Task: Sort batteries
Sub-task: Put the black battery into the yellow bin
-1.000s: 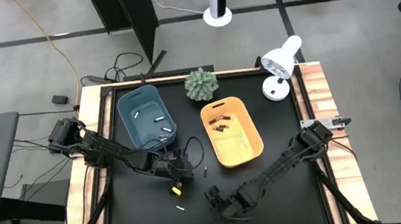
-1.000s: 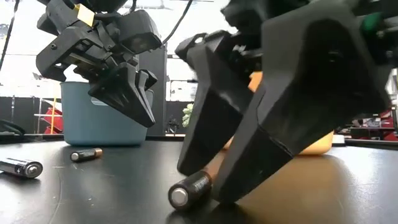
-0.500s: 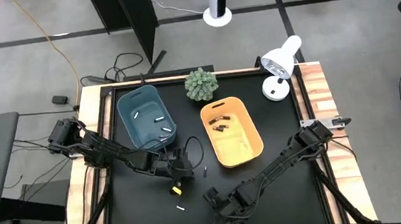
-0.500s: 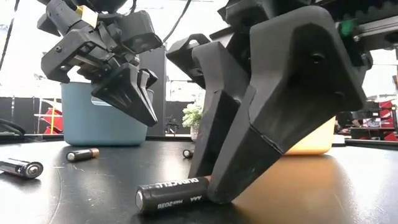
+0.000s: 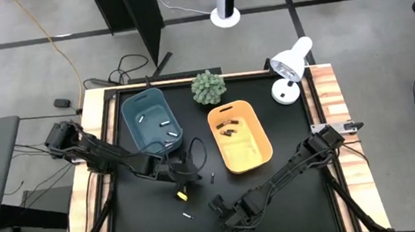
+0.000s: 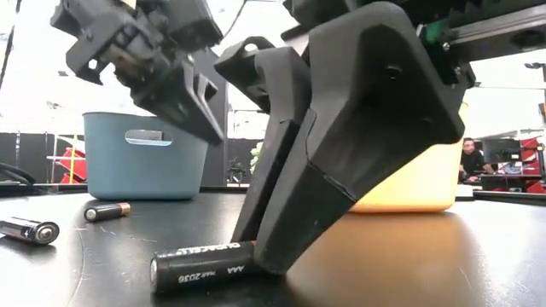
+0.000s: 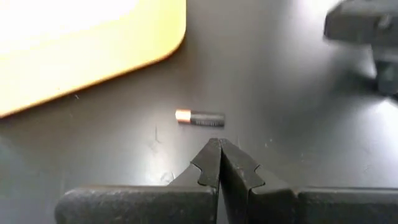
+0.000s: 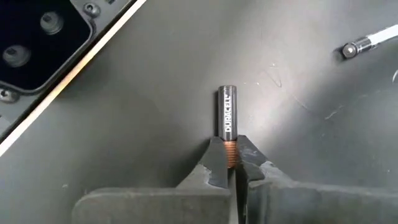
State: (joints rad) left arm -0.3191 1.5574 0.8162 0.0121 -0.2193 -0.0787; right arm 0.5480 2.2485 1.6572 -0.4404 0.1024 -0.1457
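A black battery (image 8: 227, 118) with a copper end lies on the dark table near its near edge, with my right gripper (image 8: 231, 163) shut on it; the low view shows it too (image 6: 203, 266). My left gripper (image 5: 183, 178) hangs shut and empty above the table's middle. Just beyond its tips lies another black, copper-ended battery (image 7: 199, 118). A silvery battery (image 8: 367, 45) and two more (image 6: 107, 211) (image 6: 28, 229) lie loose on the table. A blue bin (image 5: 151, 120) holds pale batteries and an orange bin (image 5: 239, 136) holds dark ones. My right gripper pinches the black battery's copper end (image 8: 231, 149) between its two fingertips. The fingers (image 6: 281, 230) slant down from above and from the table's right, roughly in line with the battery. The battery lies flat on the table, its black body sticking out beyond the tips.
A small potted plant (image 5: 208, 87) and a white desk lamp (image 5: 291, 65) stand at the table's far edge. Both bins sit in the far half. A wooden rim (image 5: 329, 95) borders the table. A person (image 6: 467, 158) sits far behind in the room.
My right gripper has shut on the black battery's copper end. Meanwhile the battery has turned about on the table, from end-on toward the low camera to lying sideways. My left gripper has risen a little, still shut.
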